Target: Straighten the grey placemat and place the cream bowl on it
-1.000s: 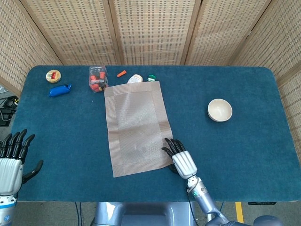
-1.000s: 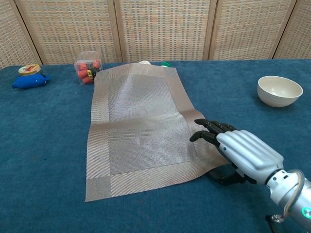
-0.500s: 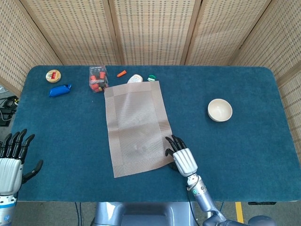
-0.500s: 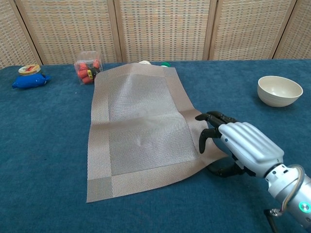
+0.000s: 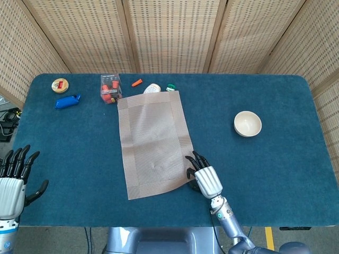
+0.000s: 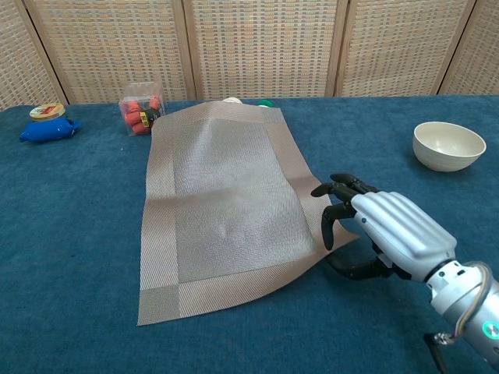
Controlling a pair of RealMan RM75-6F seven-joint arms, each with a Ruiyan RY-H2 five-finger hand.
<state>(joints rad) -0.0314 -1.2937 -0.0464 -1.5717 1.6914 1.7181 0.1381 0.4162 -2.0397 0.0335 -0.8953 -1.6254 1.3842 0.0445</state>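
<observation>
Curling my right hand (image 6: 380, 234) onto the woven grey rectangular placemat's (image 5: 153, 140) near corner, apparently pinching it, I've barely shifted it; the round cream ceramic bowl (image 5: 247, 123) waits well right.

A deep teal-blue felt cloth is covering the table (image 5: 275, 169). On it a placemat (image 5: 153, 143) is showing a pale grey-beige weave, with a slightly darker ribbed border framing a lighter centre panel. A bowl (image 5: 247, 124) is glowing cream, inside and out. The right hand (image 6: 390, 234) is gleaming silver-white across its back, with black fingers (image 6: 335, 191). The left hand (image 5: 13, 182) is wearing the same silver and black. At the far edge, a clear box (image 5: 110, 88) is holding red-orange pieces, a bright blue object (image 5: 67, 101) is lying beside a tan disc with a red centre (image 5: 60, 85). Behind, woven tan lattice screens (image 5: 169, 32) are standing in wooden frames.
</observation>
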